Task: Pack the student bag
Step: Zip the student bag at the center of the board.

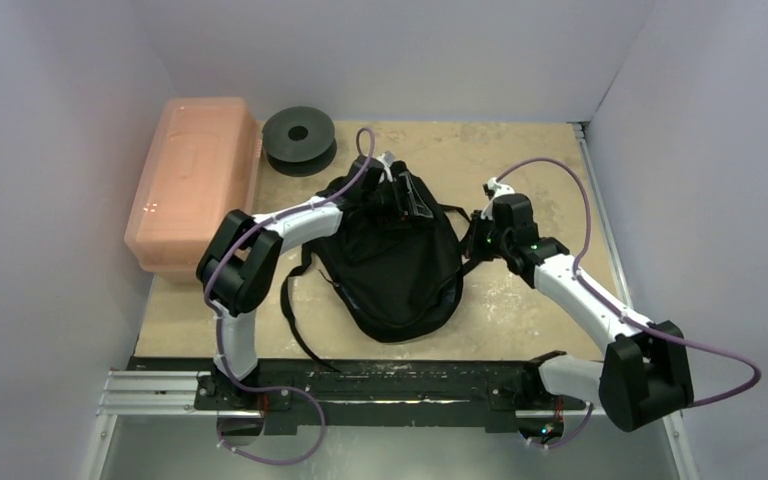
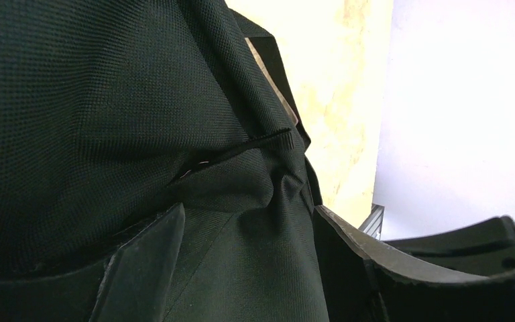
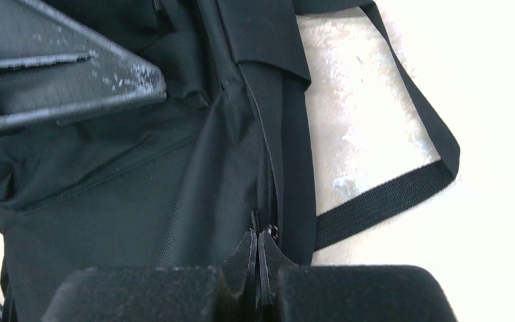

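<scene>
Student bag point(image 1: 395, 270), mid-table point(image 1: 520, 170): left gripper point(image 2: 248, 228) spread astride a top fold, right gripper point(image 3: 258, 251) pressed together on the zip pull point(image 3: 269, 232); risk: the pull slips free if unheld fabric bunches along the zip.

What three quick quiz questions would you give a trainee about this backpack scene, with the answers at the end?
1. True or false: the spool lies inside the backpack.
2. Which gripper has its fingers pressed together? A) the left gripper B) the right gripper C) both
3. Fill in: the right gripper's tips sit at the backpack's ____.

Key:
1. False. The spool stands on the table beside the pink box.
2. B. The left gripper's fingers stand apart, with the backpack's cloth between them.
3. Zip.
</scene>
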`<state>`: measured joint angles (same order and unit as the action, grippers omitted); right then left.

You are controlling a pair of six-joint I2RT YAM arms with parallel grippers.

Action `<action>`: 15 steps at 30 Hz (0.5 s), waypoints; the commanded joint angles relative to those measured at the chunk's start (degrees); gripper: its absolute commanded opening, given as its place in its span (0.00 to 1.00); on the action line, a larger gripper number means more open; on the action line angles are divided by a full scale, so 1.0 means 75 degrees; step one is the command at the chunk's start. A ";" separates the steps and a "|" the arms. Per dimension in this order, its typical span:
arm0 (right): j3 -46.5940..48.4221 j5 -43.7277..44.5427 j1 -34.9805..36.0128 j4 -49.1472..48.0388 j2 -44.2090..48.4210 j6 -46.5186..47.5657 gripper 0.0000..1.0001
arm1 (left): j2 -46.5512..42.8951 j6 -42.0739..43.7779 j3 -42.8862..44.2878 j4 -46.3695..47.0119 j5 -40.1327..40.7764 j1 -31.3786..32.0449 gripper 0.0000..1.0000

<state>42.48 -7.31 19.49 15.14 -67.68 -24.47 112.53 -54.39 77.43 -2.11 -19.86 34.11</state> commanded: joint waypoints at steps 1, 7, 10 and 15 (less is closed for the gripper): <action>0.0603 -0.0219 -0.0002 -0.0082 -0.0434 0.0306 0.00 | -0.0328 0.0654 -0.0659 -0.0328 0.0705 -0.0239 0.72; -0.0321 -0.1123 -0.0006 0.0075 0.0228 -0.0477 0.00 | -0.0039 0.1037 -0.0006 -0.0775 0.0438 -0.0255 0.74; -0.0586 -0.1255 -0.0001 0.0868 0.1030 -0.0550 0.00 | 0.0479 0.0820 0.0248 -0.0482 0.0352 -0.0284 0.73; -0.0895 -0.2764 0.0059 0.2012 0.2018 -0.0793 0.00 | 0.0989 0.0930 0.0924 -0.0623 0.0444 -0.0317 0.73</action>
<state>37.45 -17.47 19.49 21.93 -57.10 -27.73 114.93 -50.98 81.43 -4.19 -22.22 33.36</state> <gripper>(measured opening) 0.007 0.729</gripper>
